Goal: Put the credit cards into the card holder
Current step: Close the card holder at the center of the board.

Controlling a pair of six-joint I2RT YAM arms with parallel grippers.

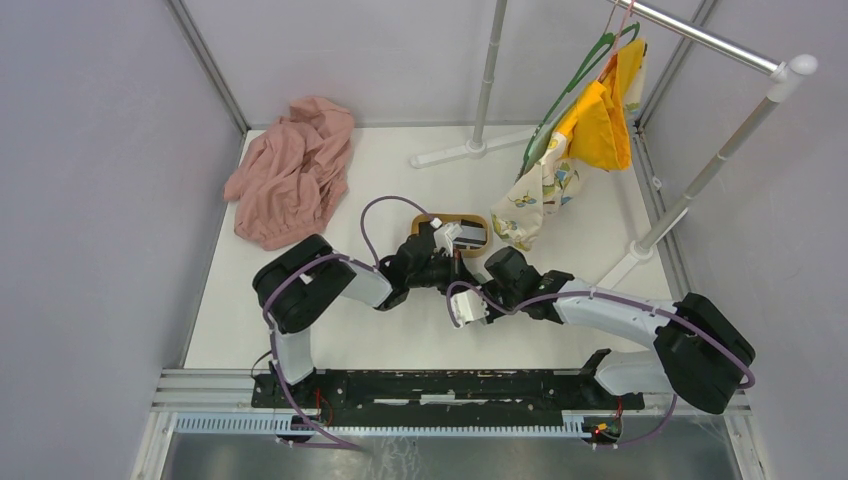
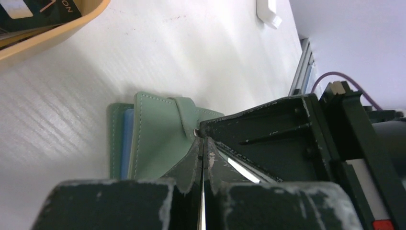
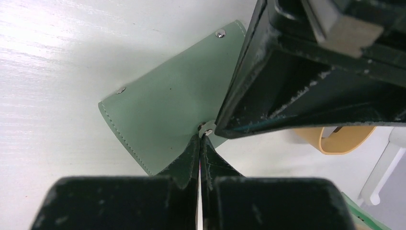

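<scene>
The grey-green card holder (image 2: pixel 153 143) lies folded on the white table, a strip of pale blue showing at its left edge. Its closing tab (image 2: pixel 186 112) runs to a metal snap. My left gripper (image 2: pixel 202 140) is shut, its tips on the snap end of the tab. My right gripper (image 3: pixel 201 136) is shut too, its tips at the same snap on the holder (image 3: pixel 163 105). In the top view both grippers (image 1: pixel 452 272) meet and hide the holder. Dark and pale credit cards (image 1: pixel 466 235) lie in the wooden tray (image 1: pixel 432 219); one dark card (image 2: pixel 33 9) shows at the left wrist view's corner.
A pink cloth (image 1: pixel 292 172) lies at the back left. A garment rack's white feet (image 1: pixel 470 148) and hanging yellow and patterned clothes (image 1: pixel 590 125) stand at the back right. The tray's rim (image 3: pixel 342 141) is just behind the holder.
</scene>
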